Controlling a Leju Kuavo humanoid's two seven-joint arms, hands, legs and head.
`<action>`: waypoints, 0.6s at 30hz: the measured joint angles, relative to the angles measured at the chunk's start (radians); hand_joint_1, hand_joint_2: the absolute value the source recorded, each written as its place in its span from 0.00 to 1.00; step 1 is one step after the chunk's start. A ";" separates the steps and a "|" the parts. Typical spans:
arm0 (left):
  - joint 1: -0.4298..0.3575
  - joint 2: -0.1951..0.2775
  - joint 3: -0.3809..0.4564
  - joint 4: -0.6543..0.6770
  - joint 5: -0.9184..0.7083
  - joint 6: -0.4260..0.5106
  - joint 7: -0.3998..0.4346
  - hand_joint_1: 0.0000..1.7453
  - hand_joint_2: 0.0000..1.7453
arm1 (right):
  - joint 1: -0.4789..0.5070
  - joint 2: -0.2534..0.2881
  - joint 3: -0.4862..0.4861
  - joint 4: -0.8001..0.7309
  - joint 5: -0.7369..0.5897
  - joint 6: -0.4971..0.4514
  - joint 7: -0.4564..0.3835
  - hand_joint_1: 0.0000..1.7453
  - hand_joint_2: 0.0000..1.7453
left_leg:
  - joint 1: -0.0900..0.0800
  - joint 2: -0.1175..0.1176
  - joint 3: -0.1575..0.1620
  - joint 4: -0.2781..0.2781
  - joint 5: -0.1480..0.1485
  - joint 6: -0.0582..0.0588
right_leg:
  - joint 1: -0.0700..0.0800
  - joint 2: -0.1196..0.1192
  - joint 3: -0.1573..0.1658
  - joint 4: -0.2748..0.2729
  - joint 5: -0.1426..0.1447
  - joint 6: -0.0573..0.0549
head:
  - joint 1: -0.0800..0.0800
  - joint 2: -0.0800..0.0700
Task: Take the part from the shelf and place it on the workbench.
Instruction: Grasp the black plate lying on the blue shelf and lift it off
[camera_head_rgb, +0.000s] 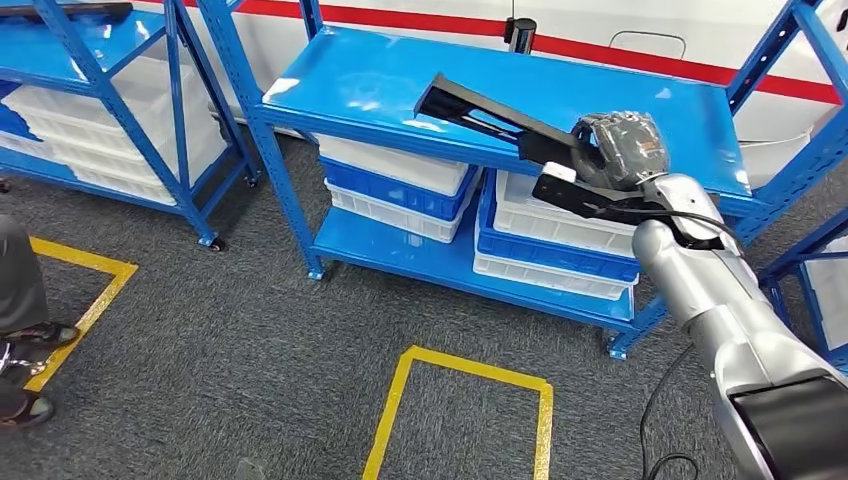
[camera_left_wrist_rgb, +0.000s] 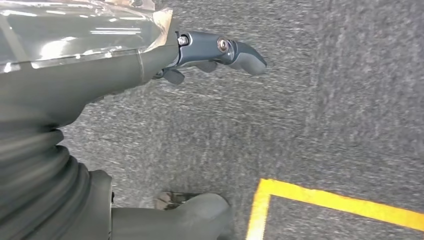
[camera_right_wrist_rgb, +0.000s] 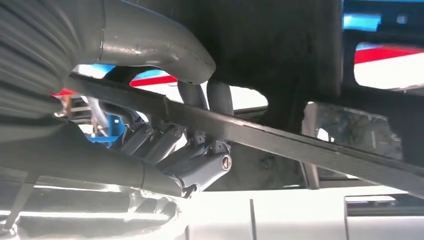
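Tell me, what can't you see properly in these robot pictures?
- Head view: right hand covers the black part's gripped end.
- Right wrist view: the part runs off the picture's edge.
- Left wrist view: left hand mostly hidden behind its cover.
- Workbench: nowhere to be seen.

Grey carpet (camera_head_rgb: 250, 330) with yellow tape (camera_head_rgb: 470, 368), white wall (camera_head_rgb: 600, 20) behind.
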 joint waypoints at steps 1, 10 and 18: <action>0.000 -0.001 0.000 0.000 0.000 -0.001 0.000 0.00 1.00 | 0.003 -0.004 -0.002 0.000 0.000 -0.002 0.002 1.00 1.00 | 0.000 0.000 -0.017 0.001 0.013 -0.001 | -0.001 0.000 -0.005 0.056 -0.024 0.003 | 0.000 0.000; -0.002 0.000 -0.001 -0.001 -0.004 -0.007 0.009 0.00 1.00 | 0.034 -0.021 -0.038 -0.045 0.007 -0.006 0.009 1.00 1.00 | 0.001 0.002 -0.133 0.032 0.109 -0.038 | -0.003 0.002 0.229 -0.184 -0.018 0.023 | -0.002 0.000; -0.001 0.002 -0.001 -0.001 -0.005 -0.007 0.009 0.00 1.00 | 0.049 -0.028 -0.049 -0.059 0.009 -0.008 0.011 1.00 1.00 | 0.014 -0.001 -0.183 0.331 -0.102 -0.065 | -0.003 -0.004 0.139 -0.175 0.071 -0.016 | -0.006 0.000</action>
